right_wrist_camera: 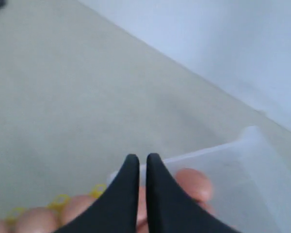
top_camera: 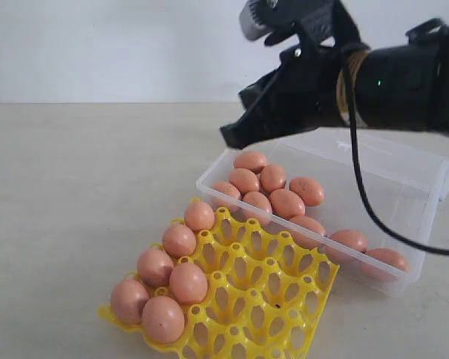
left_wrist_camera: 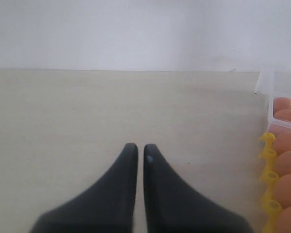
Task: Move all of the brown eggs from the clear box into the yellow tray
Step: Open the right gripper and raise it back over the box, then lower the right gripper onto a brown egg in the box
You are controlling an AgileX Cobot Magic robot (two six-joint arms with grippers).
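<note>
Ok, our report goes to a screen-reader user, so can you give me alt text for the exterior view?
A black right gripper hangs shut and empty above a clear box of brown eggs on a pale table. In front of the box, a yellow tray holds six eggs along its left side, its other cups unfilled.

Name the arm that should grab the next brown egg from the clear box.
Right. The right end effector, shut and empty, hangs above the clear box and its brown eggs. The left end effector, also shut, sits over bare table beside the yellow tray.
</note>
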